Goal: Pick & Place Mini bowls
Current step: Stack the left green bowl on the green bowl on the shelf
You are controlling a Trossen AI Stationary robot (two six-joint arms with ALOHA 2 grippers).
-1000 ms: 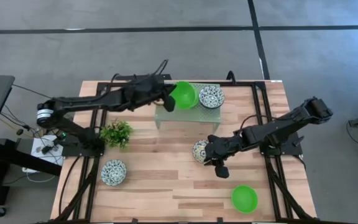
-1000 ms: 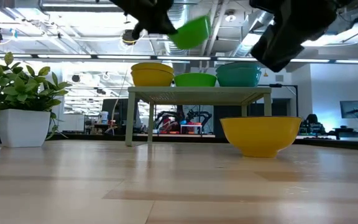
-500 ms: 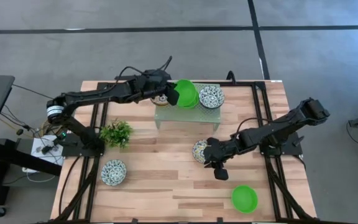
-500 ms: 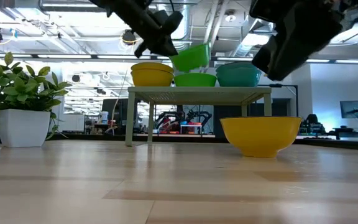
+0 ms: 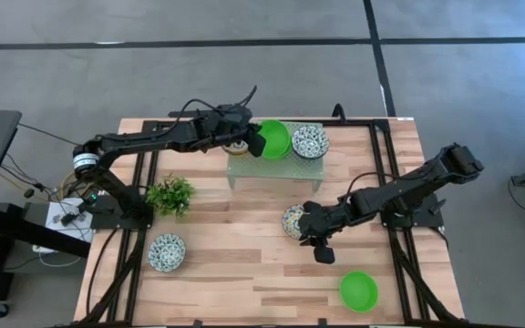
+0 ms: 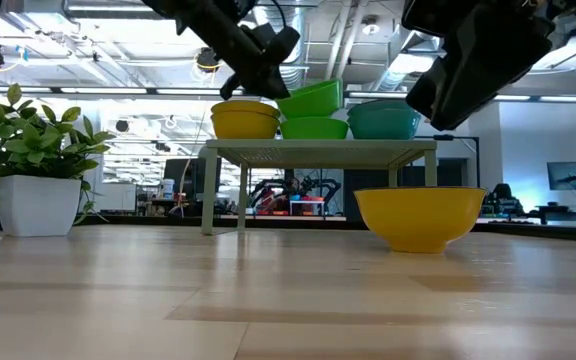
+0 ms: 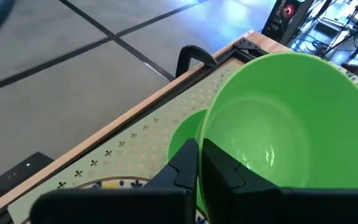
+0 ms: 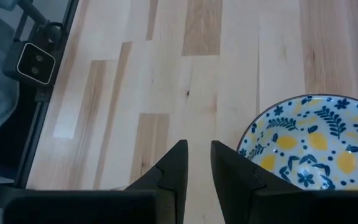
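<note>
Lowered since a second ago, the green bowl [image 6: 313,99] in the left gripper [image 5: 256,141] now sits tilted just above a second green bowl [image 6: 314,127] that rests in the middle of the pale green rack [image 5: 244,165] at the far side of the table [image 5: 244,273]. The left gripper's fingers are closed narrow on the near rim of that bowl, as the left wrist view shows, with the lower green bowl peeking out beneath it. A patterned bowl [image 5: 310,141] stands on the rack just to the right, and another patterned bowl [image 5: 237,145] is half hidden under the arm on the left. The right gripper [image 5: 322,248] hangs above the table in the middle, its fingers close together and empty, just beside a yellow-flowered bowl [image 8: 309,143]. One more patterned bowl [image 5: 167,252] lies near left, a third green bowl [image 5: 358,290] near right, and a small plant [image 5: 171,194] stands at the left. The risk I see is in the tilt: let go at this angle, the held bowl could seat crooked in the one below, rock, or slide off against the neighbour on the right
</note>
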